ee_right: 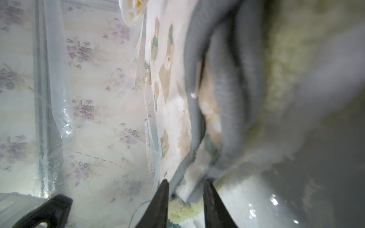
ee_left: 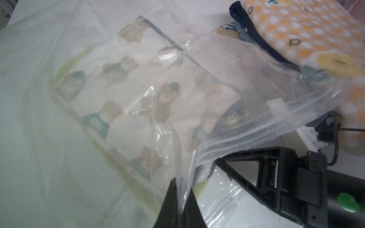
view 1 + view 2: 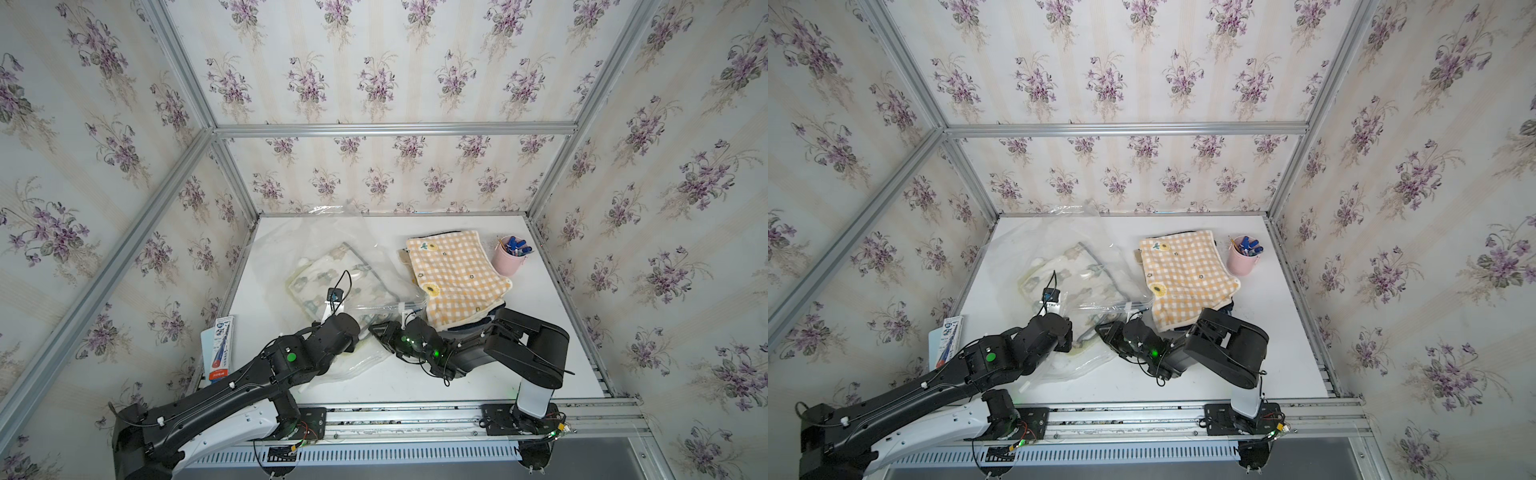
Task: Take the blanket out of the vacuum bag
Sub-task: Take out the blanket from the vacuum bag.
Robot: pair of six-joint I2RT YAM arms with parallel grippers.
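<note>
White worktop (image 3: 540,357), flowered walls (image 3: 395,62); one vacuum bag (image 3: 316,237), one blanket (image 3: 332,270) inside, one cup (image 3: 508,262). Left pincer (image 2: 182,189) pinches the bag, right pincer (image 1: 186,181) is spread.

left arm (image 3: 232,390) stretched from lower left of frame toward centre, wrist pitched down. left claw (image 2: 182,189) pinched tight on vacuum bag (image 2: 227,128) film. right arm (image 3: 528,345) folded at elbow, lower right, forearm pointing left. right claw (image 1: 185,189) fingers parted.
</note>
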